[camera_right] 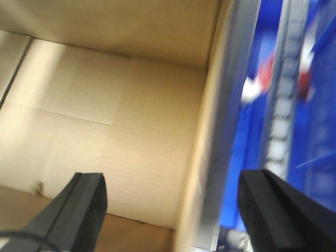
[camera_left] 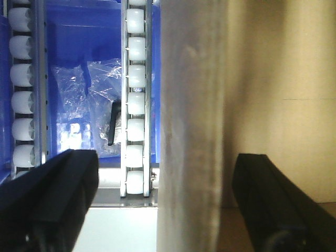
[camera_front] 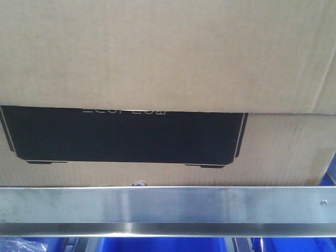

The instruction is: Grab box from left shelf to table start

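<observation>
Box: large brown corrugated cardboard carton [camera_front: 168, 52] fills the upper frame on the brushed steel roller shelf [camera_front: 157, 207], long axis left-right | left fingers [camera_left: 58, 194] spread, empty, carton at frame right | right fingers [camera_right: 79, 210] spread, empty, carton at frame left

Box [camera_front: 168, 52] fills upper frame; black panel [camera_front: 123, 136] on its face, white lettering cut off at top. Left shelf [camera_front: 157, 205] steel rail directly below, screw [camera_front: 323, 202] at right. Blue bins [camera_front: 157, 244] underneath.
</observation>
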